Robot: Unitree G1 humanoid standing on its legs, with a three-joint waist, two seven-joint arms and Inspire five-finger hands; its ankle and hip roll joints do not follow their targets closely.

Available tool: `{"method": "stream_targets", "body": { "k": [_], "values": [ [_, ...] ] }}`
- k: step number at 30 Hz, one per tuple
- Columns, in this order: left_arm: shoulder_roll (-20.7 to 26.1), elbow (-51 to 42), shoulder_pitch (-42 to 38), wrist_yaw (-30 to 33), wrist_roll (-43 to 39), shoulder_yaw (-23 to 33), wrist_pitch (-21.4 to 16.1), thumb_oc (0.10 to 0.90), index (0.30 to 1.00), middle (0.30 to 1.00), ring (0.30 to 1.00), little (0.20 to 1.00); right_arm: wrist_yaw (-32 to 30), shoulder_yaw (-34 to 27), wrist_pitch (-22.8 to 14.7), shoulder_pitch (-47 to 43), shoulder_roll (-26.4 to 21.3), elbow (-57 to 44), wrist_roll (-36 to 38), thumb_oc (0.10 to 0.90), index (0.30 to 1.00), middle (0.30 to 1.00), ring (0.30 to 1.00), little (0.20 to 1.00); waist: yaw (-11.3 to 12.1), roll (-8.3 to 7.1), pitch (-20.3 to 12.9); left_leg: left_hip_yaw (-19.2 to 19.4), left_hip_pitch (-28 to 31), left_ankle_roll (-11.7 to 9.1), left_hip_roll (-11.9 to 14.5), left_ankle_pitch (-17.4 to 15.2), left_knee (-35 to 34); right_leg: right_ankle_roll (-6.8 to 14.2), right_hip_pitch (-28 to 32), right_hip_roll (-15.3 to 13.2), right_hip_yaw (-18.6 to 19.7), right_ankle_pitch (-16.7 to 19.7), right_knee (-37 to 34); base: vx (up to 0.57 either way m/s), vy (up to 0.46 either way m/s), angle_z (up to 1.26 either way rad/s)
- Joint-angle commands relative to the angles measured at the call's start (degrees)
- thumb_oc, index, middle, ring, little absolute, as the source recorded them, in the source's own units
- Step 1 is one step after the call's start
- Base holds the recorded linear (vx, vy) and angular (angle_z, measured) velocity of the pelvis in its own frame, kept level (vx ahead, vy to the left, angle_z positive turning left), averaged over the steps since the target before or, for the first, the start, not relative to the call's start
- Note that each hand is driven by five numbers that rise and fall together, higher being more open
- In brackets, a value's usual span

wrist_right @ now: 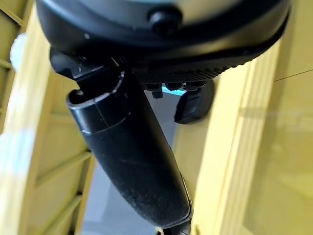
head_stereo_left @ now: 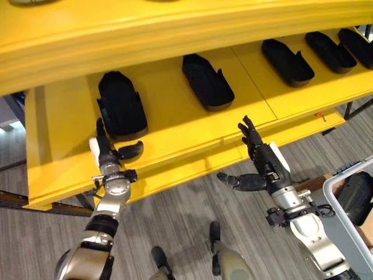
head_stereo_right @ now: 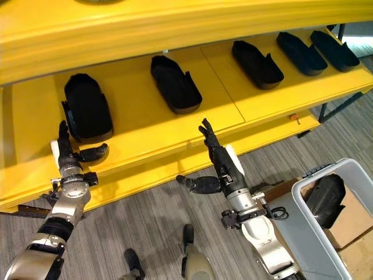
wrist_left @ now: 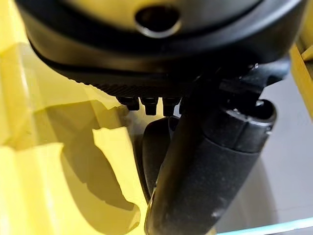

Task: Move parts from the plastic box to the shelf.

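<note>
Left eye view: five black parts (head_stereo_left: 207,81) lie along the yellow shelf (head_stereo_left: 175,125), one more part (head_stereo_right: 324,198) waits in the grey box (head_stereo_right: 309,233). Left hand (head_stereo_left: 108,153) and right hand (head_stereo_left: 262,160) hover at the shelf's front edge, fingers straight, empty.

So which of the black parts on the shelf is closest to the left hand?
The leftmost black part on the yellow shelf, the widest-looking one. It lies just beyond the left hand; the other four sit farther along toward the robot's right.
</note>
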Motion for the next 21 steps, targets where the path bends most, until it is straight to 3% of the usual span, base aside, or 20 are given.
{"method": "stream_targets", "body": {
  "k": [1,9,21],
  "values": [
    [5.01,4.48,-8.47,0.69,-0.44,0.64,-1.34,0.900,1.000,1.000,1.000,1.000,-1.46,-2.13,-8.58,-4.77,-1.37,-8.66,2.42,0.900,1.000,1.000,1.000,1.000,-0.30,-1.38,2.57,0.53,5.84,-3.05,3.52,-1.35,0.22,6.85,-0.07,-6.36,2.23,-1.18,6.36,-0.02,0.014,-0.06],
    [6.00,8.07,-10.43,1.74,-2.92,2.02,-1.79,0.900,1.000,1.000,1.000,1.000,-1.90,-1.97,-9.48,-3.21,-1.94,-9.28,2.82,0.900,1.000,1.000,1.000,1.000,-0.30,-2.91,3.96,0.71,4.96,-3.11,3.28,-1.44,0.54,7.17,-0.59,-6.47,2.11,-0.45,5.73,0.00,0.002,-0.01],
    [5.55,8.41,-10.23,2.19,-2.33,1.57,-1.90,0.900,1.000,1.000,1.000,1.000,-1.78,-2.22,-9.70,-1.35,-2.70,-10.11,2.58,0.900,1.000,1.000,1.000,1.000,-0.03,-3.21,4.13,0.62,4.53,-3.02,2.99,-1.78,0.68,7.31,-0.49,-6.92,1.59,-0.30,5.32,0.00,0.000,0.00]
  ]
}}
